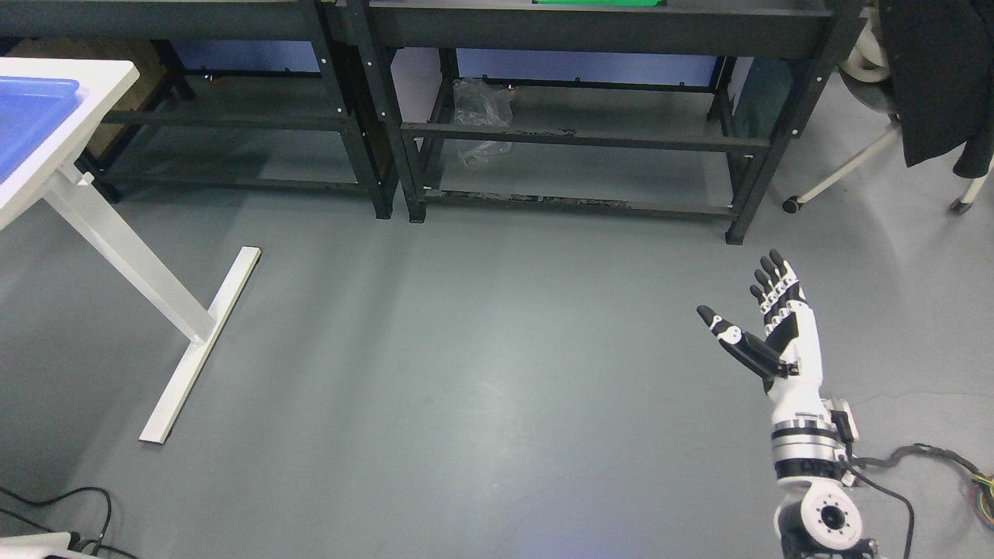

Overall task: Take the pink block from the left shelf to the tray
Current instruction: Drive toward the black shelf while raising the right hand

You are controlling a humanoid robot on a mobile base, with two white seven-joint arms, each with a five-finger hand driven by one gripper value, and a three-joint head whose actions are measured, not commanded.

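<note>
A smooth grey floor (481, 373) fills most of the head view. Along the top stand two dark metal shelf units, the left shelf unit (233, 116) and the right shelf unit (590, 140) side by side; a crumpled clear plastic bag (481, 116) lies on the right unit's lower shelf. A green flat object (598, 2) shows at the top edge. At upper left, a white counter (101, 85) carries a blue plastic tray (31, 116). The pink block is nowhere visible. The right hand (765, 326) hovers over the floor at lower right, fingers spread wide, holding nothing. Cables (932, 458) trail beside its arm.
</note>
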